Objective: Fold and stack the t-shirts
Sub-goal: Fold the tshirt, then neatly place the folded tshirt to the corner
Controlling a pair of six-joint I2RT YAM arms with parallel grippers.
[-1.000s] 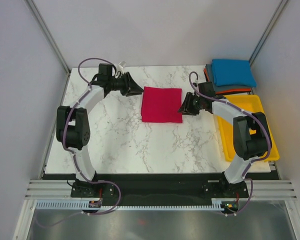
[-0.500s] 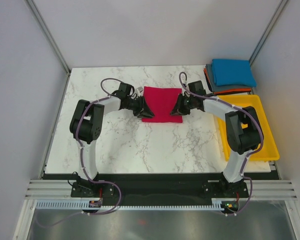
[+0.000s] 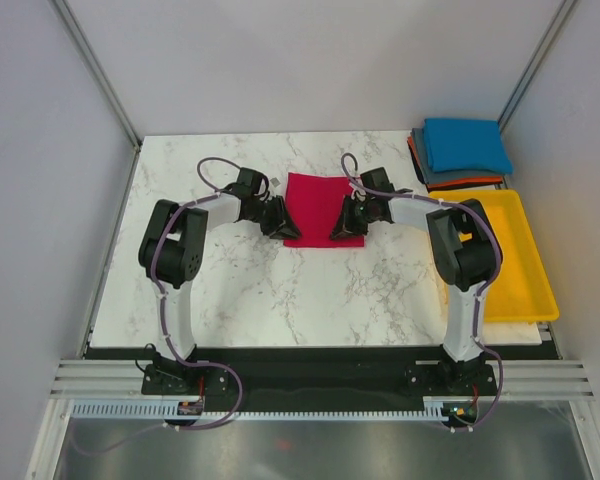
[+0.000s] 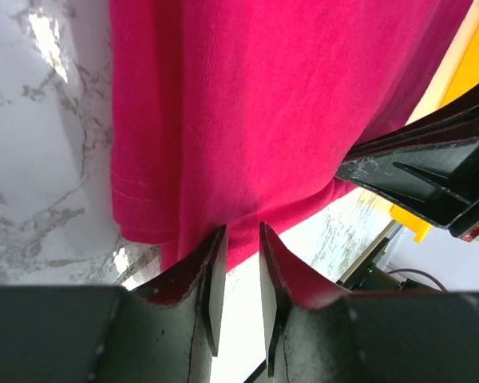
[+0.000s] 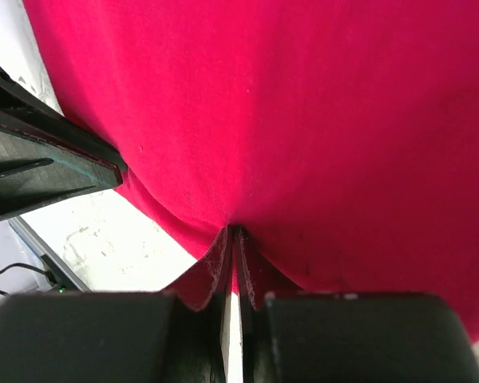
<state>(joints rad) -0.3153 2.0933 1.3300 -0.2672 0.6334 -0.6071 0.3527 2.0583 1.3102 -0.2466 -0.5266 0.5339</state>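
A crimson-red t-shirt, folded to a rectangle, lies flat on the marble table at centre back. My left gripper is at its near-left corner. In the left wrist view its jaws stand narrowly open, the shirt's hem just at the fingertips and white table showing between them. My right gripper is at the near-right corner. There the jaws are shut on the red cloth, which puckers at the tips. Blue, dark grey and orange folded t-shirts are stacked at the back right.
A yellow plastic tray stands along the table's right edge, just beside the right arm. The stack of folded shirts sits behind it in the back right corner. Grey walls close in the table on three sides.
Both arms came in from the sides to the red shirt's near corners. The right jaws have closed onto the cloth. The left jaws have narrowed a little.
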